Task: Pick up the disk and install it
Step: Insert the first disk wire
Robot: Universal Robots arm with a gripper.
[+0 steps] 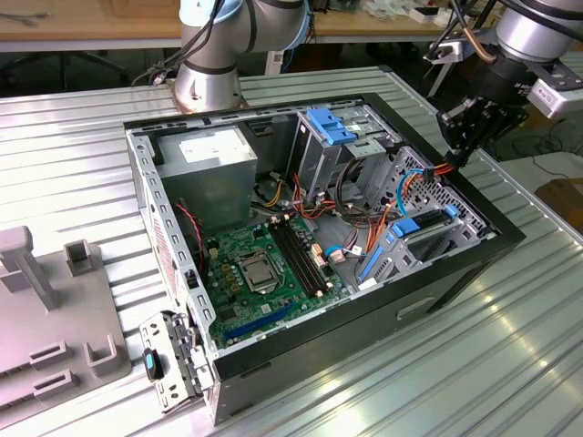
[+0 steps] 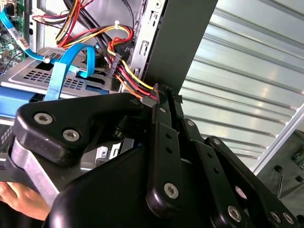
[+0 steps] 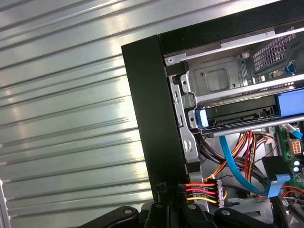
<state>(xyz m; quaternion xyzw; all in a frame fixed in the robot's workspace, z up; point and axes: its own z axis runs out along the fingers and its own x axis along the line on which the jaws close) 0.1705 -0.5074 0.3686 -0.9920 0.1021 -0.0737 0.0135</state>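
Leaning in from the exterior view's right, your arm holds the gripper point(image 1: 455, 157) over the case point(image 1: 364, 339) wall, fingers clamped on the cable point(image 3: 199, 190). The disk point(image 1: 434, 235) lies in a bay nearby.

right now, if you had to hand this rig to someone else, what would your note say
Gripper: looks shut on the power cable, at the case edge on the exterior view's right.
Disk: lying in the case's drive bay, not held.
Done: disk looks placed in its bay.
Left: the cable's connector is not plugged into the disk.
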